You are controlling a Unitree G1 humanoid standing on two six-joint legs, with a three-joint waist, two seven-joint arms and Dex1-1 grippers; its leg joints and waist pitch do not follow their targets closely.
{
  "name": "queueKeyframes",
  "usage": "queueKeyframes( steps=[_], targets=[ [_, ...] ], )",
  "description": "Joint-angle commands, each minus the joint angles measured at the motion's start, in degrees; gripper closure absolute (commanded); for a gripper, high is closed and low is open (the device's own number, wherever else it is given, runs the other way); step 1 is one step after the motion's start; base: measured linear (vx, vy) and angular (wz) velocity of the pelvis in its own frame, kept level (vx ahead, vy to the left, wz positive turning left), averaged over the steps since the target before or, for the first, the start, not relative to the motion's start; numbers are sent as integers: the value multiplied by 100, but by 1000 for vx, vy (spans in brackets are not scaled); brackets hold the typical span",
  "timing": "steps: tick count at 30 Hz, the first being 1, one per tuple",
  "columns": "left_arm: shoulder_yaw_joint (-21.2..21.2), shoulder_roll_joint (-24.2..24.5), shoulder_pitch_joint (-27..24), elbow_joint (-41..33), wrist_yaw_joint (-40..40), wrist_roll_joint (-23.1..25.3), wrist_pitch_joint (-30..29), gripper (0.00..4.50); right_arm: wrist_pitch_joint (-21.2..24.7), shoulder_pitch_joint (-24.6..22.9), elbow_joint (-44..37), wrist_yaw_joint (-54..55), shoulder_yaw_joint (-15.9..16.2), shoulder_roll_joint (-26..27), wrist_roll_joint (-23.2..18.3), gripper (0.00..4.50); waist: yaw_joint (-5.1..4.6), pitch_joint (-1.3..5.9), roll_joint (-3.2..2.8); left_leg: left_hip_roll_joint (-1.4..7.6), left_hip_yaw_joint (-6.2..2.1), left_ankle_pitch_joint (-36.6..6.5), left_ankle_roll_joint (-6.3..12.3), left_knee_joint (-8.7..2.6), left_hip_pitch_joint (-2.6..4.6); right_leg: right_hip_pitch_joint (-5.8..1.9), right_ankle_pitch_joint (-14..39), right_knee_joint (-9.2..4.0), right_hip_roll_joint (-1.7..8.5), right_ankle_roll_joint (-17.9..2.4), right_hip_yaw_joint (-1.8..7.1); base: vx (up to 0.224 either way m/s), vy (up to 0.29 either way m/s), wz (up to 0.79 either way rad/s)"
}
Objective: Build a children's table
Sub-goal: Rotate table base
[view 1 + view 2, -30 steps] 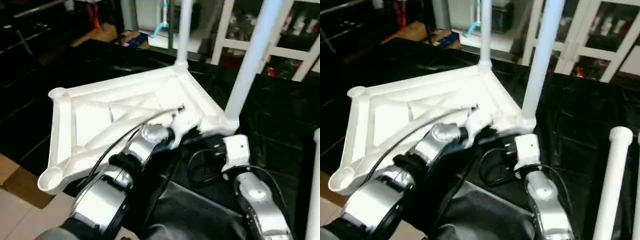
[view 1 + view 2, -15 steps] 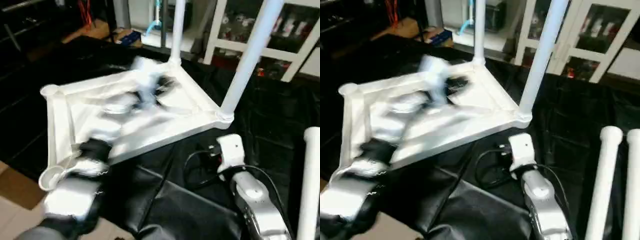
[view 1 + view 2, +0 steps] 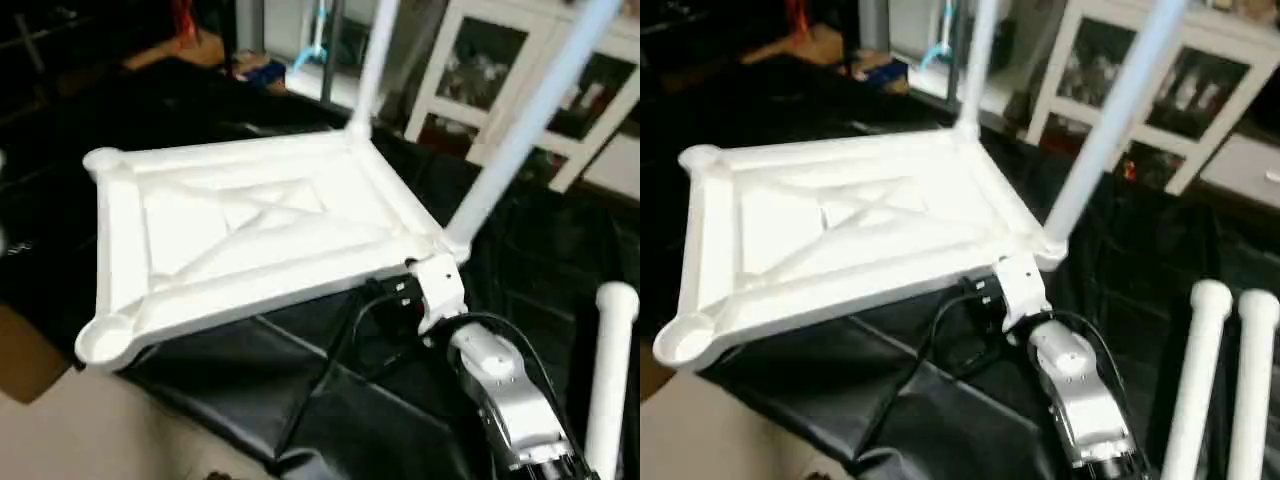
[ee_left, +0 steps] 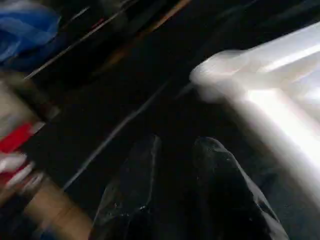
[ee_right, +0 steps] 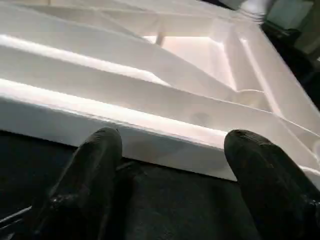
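Right end effector (image 5: 172, 150) gapes just short of the tabletop (image 5: 165, 112) edge.

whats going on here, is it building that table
Yes. The tabletop lies underside up on the black cover, with two legs already standing in its right sockets and two more legs lying to the right. The right end effector is open, facing the tabletop's near edge. Two left sockets are still empty.

One white tabletop (image 3: 840, 235) lies underside up on the black cloth (image 3: 940, 420). Two legs stand in its far and right corner sockets: one at the far corner (image 3: 978, 65), one nearer on the right (image 3: 1105, 125). Two loose legs (image 3: 1195, 385) (image 3: 1252, 385) lie side by side at the right. Two corner sockets on the left stand empty (image 3: 698, 158) (image 3: 680, 342).
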State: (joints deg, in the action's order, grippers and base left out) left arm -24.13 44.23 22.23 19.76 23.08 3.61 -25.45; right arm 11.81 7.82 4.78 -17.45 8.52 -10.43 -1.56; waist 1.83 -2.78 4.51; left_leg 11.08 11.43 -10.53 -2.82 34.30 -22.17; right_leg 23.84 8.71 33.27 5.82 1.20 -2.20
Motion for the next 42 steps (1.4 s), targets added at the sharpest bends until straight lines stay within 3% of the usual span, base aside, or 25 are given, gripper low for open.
queueKeyframes(
  steps=[1,3,4,6,7,8,9,11,12,13,14,16,17,22,31,38,42],
  targets=[
    [279,36,-111,268,-144,34,168,316,-19,14,2,-48,-12,-99,40,88,-23,308,-207,181,-102,-2037,-398,-541,276,-54,1350,-272,93,-811,142,0,0,0],
    [534,-86,-117,522,-81,-36,237,316,-11,-11,-34,-72,11,-122,47,88,20,308,-213,178,-119,-2225,-486,-571,276,-52,1443,-281,99,-753,146,0,0,0],
    [628,-203,-133,514,5,-28,156,316,-10,-28,-56,-89,22,-132,57,88,31,312,-251,174,-119,-2288,-521,-572,290,-43,1462,-283,97,-745,149,0,0,0],
    [852,-396,-97,606,185,-2,15,316,-8,-64,-93,-98,26,-145,74,88,56,318,-213,180,-120,-2443,-575,-573,295,-40,1493,-300,111,-770,159,0,0,0],
    [946,-468,-72,669,270,66,15,316,-6,-76,-104,-94,18,-144,81,88,64,321,-271,175,-131,-2441,-593,-575,288,-47,1478,-296,117,-774,163,0,0,0],
    [966,-511,-53,694,292,86,-2,316,-7,-83,-112,-93,12,-147,86,88,57,341,-256,169,-160,-2375,-588,-586,223,-116,1437,-277,131,-756,155,0,0,0],
    [972,-525,-46,702,299,93,-7,316,-7,-85,-114,-92,11,-148,88,88,48,341,-236,169,-157,-2342,-578,-585,212,-119,1409,-291,134,-759,157,0,0,0],
    [1298,-700,51,887,599,170,-96,316,4,-163,-231,-6,-81,-159,88,88,24,334,-321,160,-166,-2418,-594,-576,224,-109,1423,-309,125,-784,163,0,0,0],
    [1449,-718,40,844,766,180,-189,316,7,-190,-272,13,-112,-171,83,88,3,341,-263,159,-164,-2436,-563,-564,221,-118,1452,-313,124,-812,166,0,0,0],
    [1552,-722,36,811,843,143,-273,316,12,-207,-297,19,-130,-183,77,88,10,340,-313,161,-176,-2435,-560,-570,216,-129,1453,-308,131,-838,168,0,0,0],
    [1650,-731,30,744,913,81,-398,316,19,-223,-321,22,-148,-200,73,88,-11,334,-275,164,-165,-2414,-515,-567,201,-133,1464,-312,122,-856,165,0,0,0],
    [1811,-730,-28,571,1118,19,-572,316,16,-243,-347,51,-189,-215,73,88,-14,329,-276,170,-163,-2424,-475,-566,207,-128,1607,-321,129,-863,168,0,0,0],
    [1910,-763,-55,426,1229,-61,-652,316,-1,-257,-366,94,-233,-228,70,88,-27,332,-310,172,-155,-2461,-466,-559,220,-112,1638,-341,119,-881,173,0,0,0],
    [1969,-1060,87,-14,1359,-432,-992,316,-63,-231,-358,264,-393,-244,72,88,47,336,-351,173,-123,-2141,-385,-541,223,-125,1439,-319,107,-990,169,0,0,0],
    [2387,-1655,171,-551,1515,-582,-1287,316,-48,-80,-212,780,-807,-262,144,88,58,343,-315,159,-118,-2059,-394,-535,210,-141,1544,-333,104,-826,167,0,0,0],
    [2856,-2295,199,-740,1411,-586,-1318,316,-65,-66,-234,856,-845,-282,140,88,40,357,-305,149,-109,-1837,-296,-512,177,-173,1384,-327,93,-799,163,0,0,0],
    [3131,-2608,213,-797,1440,-558,-1375,316,-55,-69,-281,896,-885,-242,189,88,27,352,-316,152,-109,-1923,-296,-516,177,-170,1484,-358,89,-764,160,0,0,0]
  ],
)
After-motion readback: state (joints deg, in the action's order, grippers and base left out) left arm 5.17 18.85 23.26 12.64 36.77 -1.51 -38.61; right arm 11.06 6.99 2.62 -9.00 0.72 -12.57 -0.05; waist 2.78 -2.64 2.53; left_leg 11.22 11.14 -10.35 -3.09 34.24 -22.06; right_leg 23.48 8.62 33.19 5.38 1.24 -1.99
